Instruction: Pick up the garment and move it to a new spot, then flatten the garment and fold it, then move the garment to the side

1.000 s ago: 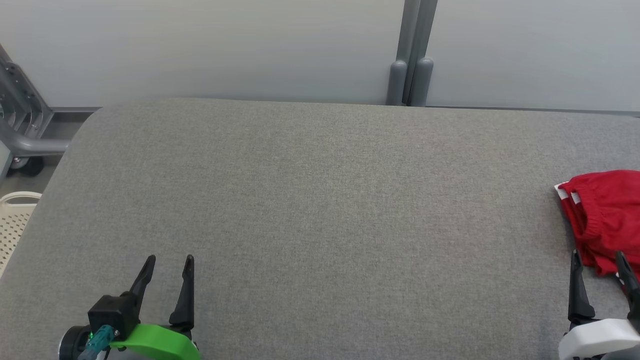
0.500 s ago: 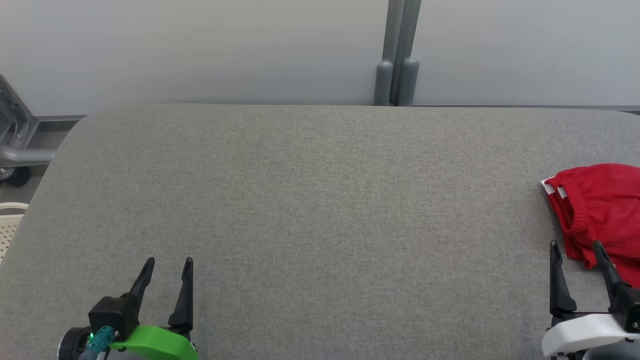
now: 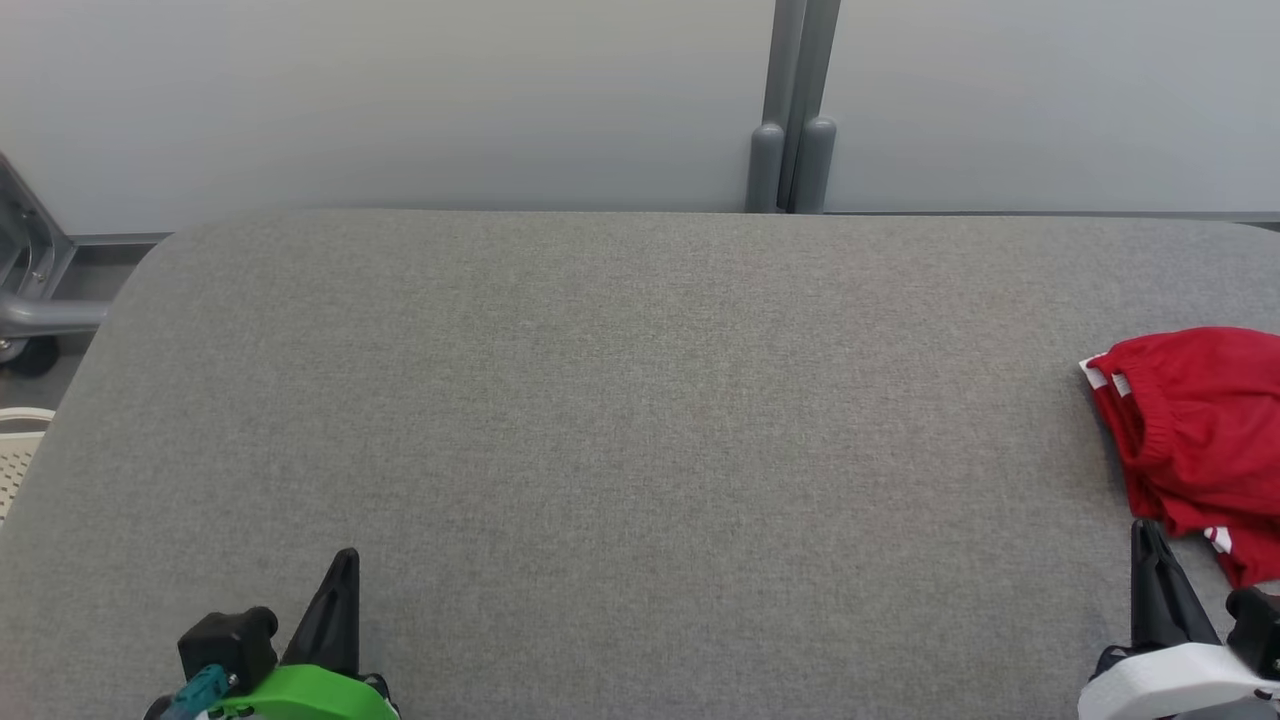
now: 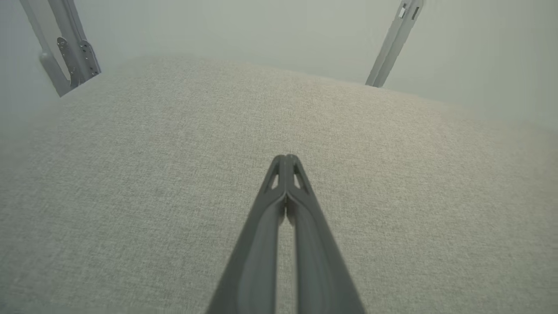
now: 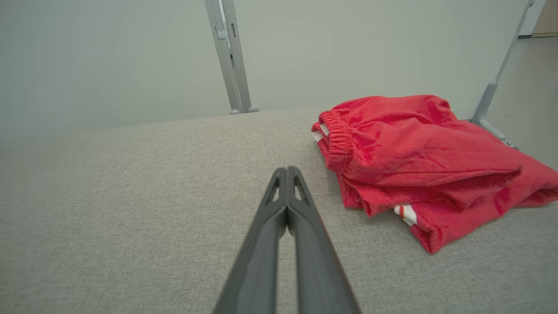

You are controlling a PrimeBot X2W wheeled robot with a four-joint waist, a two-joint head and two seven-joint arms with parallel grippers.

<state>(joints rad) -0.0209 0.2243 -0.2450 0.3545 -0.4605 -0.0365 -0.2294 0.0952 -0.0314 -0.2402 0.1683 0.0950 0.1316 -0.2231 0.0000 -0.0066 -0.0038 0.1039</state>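
The garment [image 3: 1200, 430] is a folded red piece with an elastic waistband and white trim, lying at the right edge of the grey table [image 3: 640, 400]. From the right wrist it shows as a loosely folded, rumpled red heap [image 5: 418, 157] just right of the fingertips. My right gripper [image 3: 1147, 535] [image 5: 286, 170] sits at the lower right, shut on nothing, its tip just short of the garment's near corner. At the lower left my left gripper [image 3: 345, 560] [image 4: 285, 158] is shut too, empty, over bare cloth surface.
A grey post [image 3: 790, 110] stands behind the table against the pale wall. A metal frame with a wheel [image 3: 30, 310] and a cream perforated basket [image 3: 15, 450] are off the table's left edge. The table's right end falls outside the head view.
Both grippers have shut from open and drawn back toward the bottom edge. The head camera turned slightly right between the first two frames, so the whole scene slid left.
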